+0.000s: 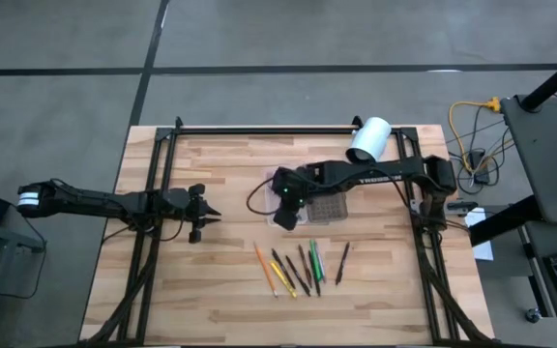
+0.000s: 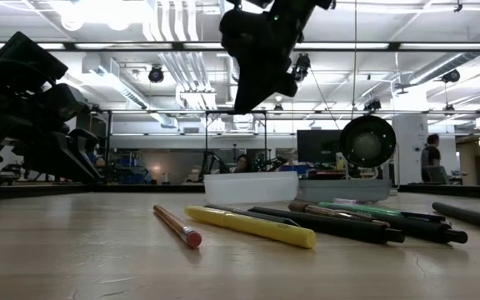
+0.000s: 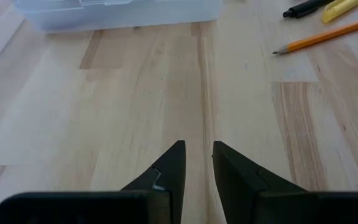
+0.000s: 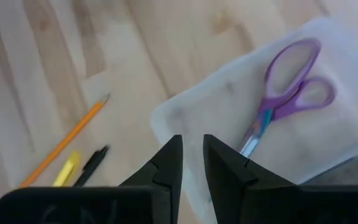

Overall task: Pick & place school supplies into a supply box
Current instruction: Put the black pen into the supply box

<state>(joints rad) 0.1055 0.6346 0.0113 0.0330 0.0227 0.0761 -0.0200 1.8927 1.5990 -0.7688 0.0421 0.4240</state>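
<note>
Here, poised over a corner of the supply box (image 4: pixel 185 106): right hand (image 4: pixel 191 140), tips a sliver apart, clamped on nothing. Just beyond those tips, lying flat inside the whitish tray: one pair of purple-handled scissors (image 4: pixel 291 93), which looks like the only item stowed so far. Beside the tray, on the bare desk (image 1: pixel 211 290): the loose spread of pens and pencils (image 1: pixel 298 266), none yet in the box.

Counted from above: one orange pencil (image 2: pixel 177 225), one yellow pen (image 2: pixel 248 225), at least one green one, and several dark ones, with a single dark pen lying a little apart on the far side of the row. Roughly nine in all; hard to be exact where they overlap. So, by a fair reading: one piece done, the whole writing set left to carry over, and the lid half of the case left open.

Farther out, well apart from the box and the pens: left hand (image 3: pixel 197 146), low over bare wood, tips likewise narrowly parted and empty, waiting. At the back edge of the desk: one white cylinder (image 1: pixel 368 139), no part of the job.
</note>
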